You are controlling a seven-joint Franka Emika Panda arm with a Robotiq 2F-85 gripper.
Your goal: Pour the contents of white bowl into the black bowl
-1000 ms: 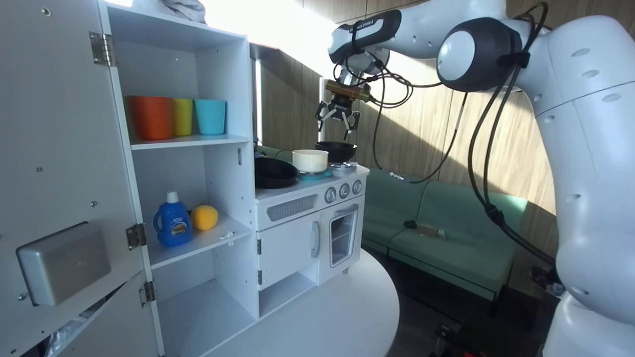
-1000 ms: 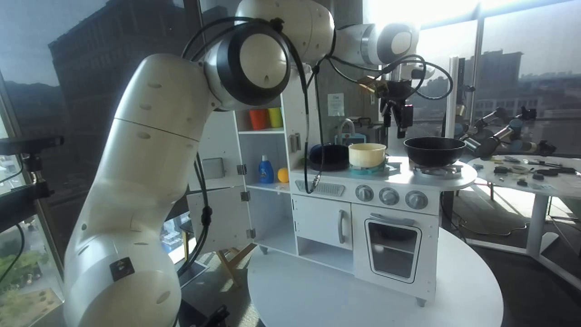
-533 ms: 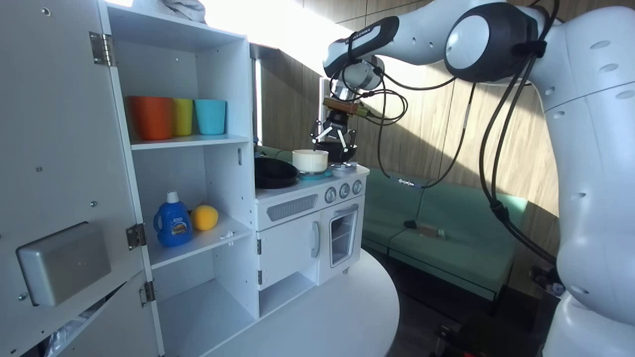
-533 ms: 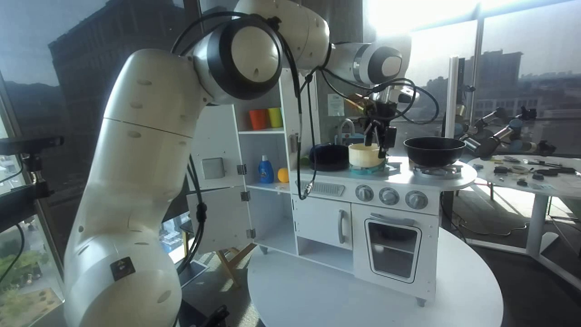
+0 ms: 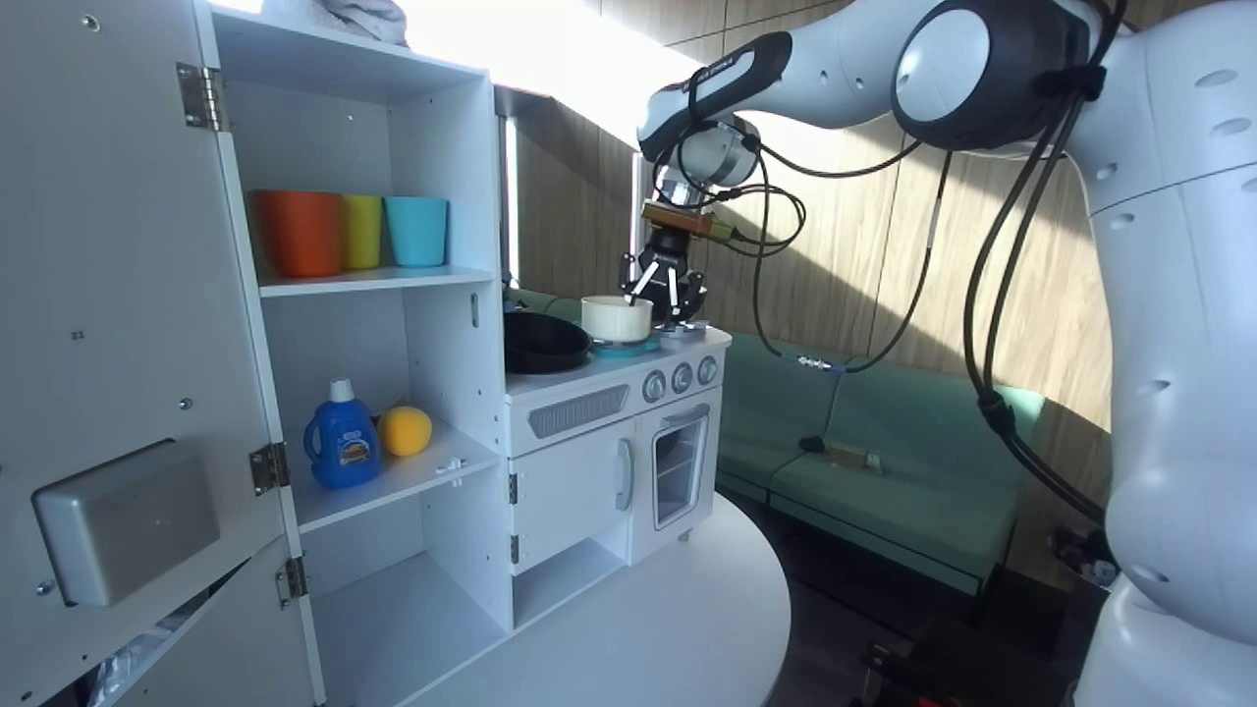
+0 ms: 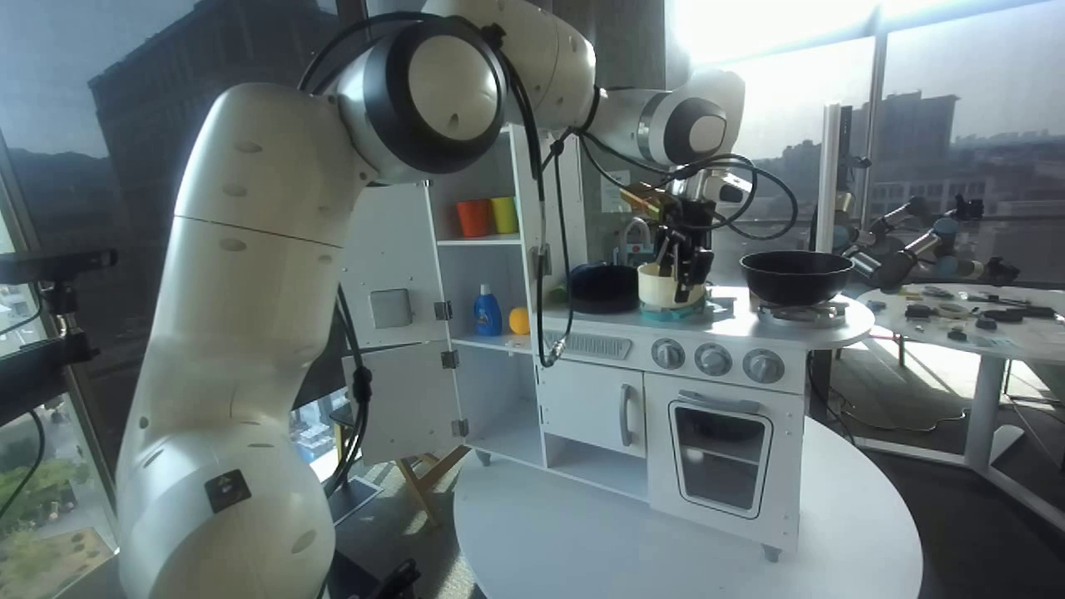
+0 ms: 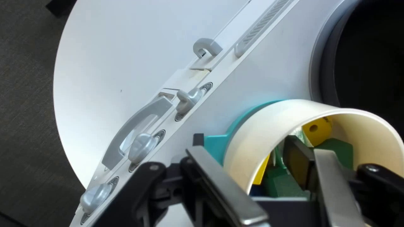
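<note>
The white bowl (image 6: 657, 291), cream-coloured, sits upright on a teal burner ring in both exterior views. In the wrist view the white bowl (image 7: 258, 142) holds several green and yellow pieces (image 7: 317, 130). My gripper (image 6: 672, 283) is open and points down at its rim. In the wrist view the gripper (image 7: 248, 150) straddles the near wall: one finger is inside the bowl, the other outside, with a visible gap to the outer wall. The black bowl (image 6: 796, 279) stands on the right burner; in the remaining exterior view my gripper mostly hides it.
A dark round basin (image 6: 605, 289) lies left of the white bowl; it also shows in the wrist view (image 7: 369, 63). Stove knobs (image 6: 713, 359) line the front edge. A shelf cabinet (image 5: 447, 128) with coloured cups (image 5: 417, 232) stands at the side.
My gripper has come down from above and moved over the white bowl, one finger now inside its rim. The fingers have moved closer together. The white bowl has shifted very slightly.
</note>
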